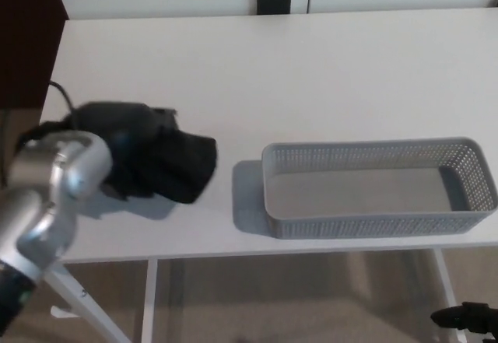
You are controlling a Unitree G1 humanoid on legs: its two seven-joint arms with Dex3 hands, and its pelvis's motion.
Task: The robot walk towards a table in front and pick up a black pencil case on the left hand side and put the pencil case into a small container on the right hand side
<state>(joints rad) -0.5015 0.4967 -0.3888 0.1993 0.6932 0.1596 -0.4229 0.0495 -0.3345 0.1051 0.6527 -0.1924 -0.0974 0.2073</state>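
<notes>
Right now, nearest me at the bottom right corner, I can only make out a dark sliver of my right hand (465,314) below the table edge, too little of it to tell how its fingers sit. Coming up from the near left, my left hand (124,145) has its black fingers closed around the black pencil case (183,168), which looks lifted clear of the white table (311,78), judging by the soft shadow beneath it; the picture is blurred there, so I cannot say how deep the grip goes. The right end of the pencil case droops out of the hand unsupported, and that worries me: if the hold is shallow, a quick swing could let it slide out short of the target. To the right, near the front edge, sits the grey container (373,187), empty, well apart from the case. Its left wall is the next hazard, since a low carry could clip the rim and shove it toward the near edge. Far beyond, the tabletop is bare, so nothing there should interfere
</notes>
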